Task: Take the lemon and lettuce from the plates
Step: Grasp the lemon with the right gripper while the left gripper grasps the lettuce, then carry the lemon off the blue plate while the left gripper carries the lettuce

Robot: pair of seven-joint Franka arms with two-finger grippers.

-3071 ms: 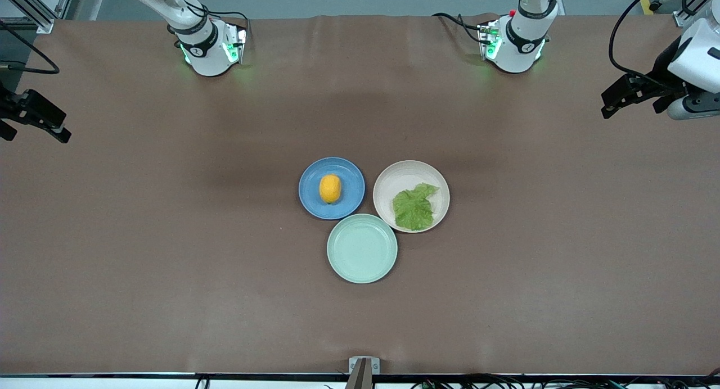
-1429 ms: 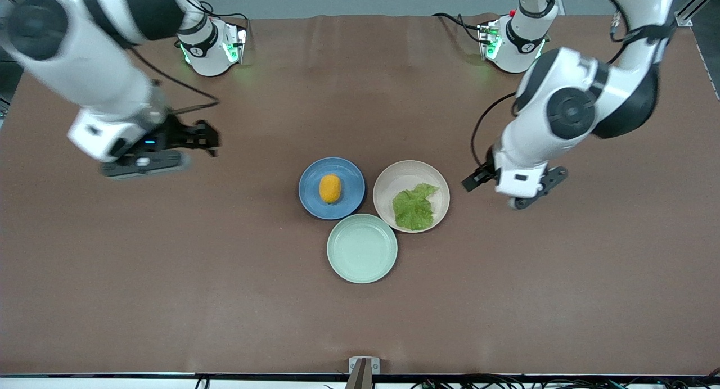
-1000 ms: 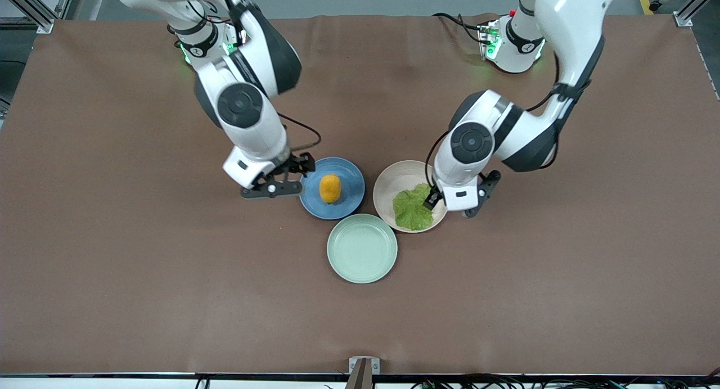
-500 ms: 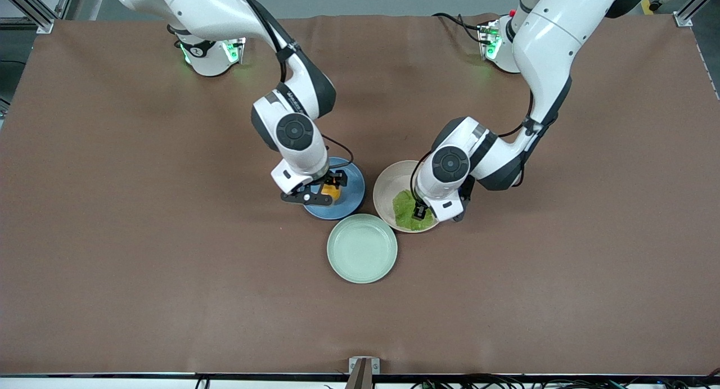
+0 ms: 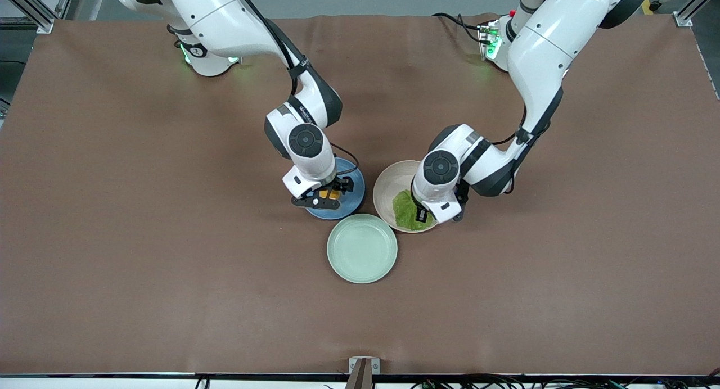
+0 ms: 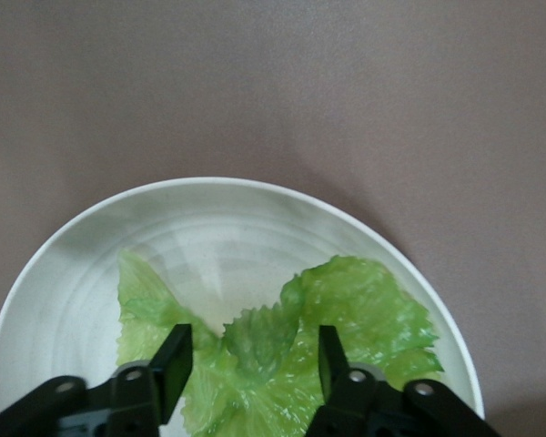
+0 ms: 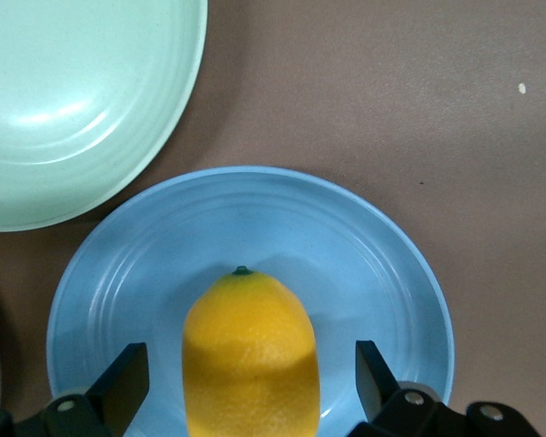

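The yellow-orange lemon (image 7: pixel 250 350) lies on the blue plate (image 7: pixel 373 273). My right gripper (image 7: pixel 250 375) is open, one finger on each side of the lemon with a gap on both sides; in the front view it (image 5: pixel 327 194) is over the blue plate (image 5: pixel 353 182) and hides most of the lemon (image 5: pixel 331 194). The green lettuce (image 6: pixel 282 360) lies on the pale beige plate (image 6: pixel 82 273). My left gripper (image 6: pixel 251 362) is open, its fingers straddling the leaf's middle fold; in the front view it (image 5: pixel 420 213) is over the lettuce (image 5: pixel 404 208) on that plate (image 5: pixel 388 181).
An empty mint green plate (image 5: pixel 362 248) stands nearer the front camera, touching both other plates; it also shows in the right wrist view (image 7: pixel 73 100). Brown table cloth (image 5: pixel 169 254) spreads all round.
Both arms swung in from the table's ends and came down over the plates. The right gripper now straddles the lemon, the left gripper straddles the lettuce. Lemon and lettuce have not moved.
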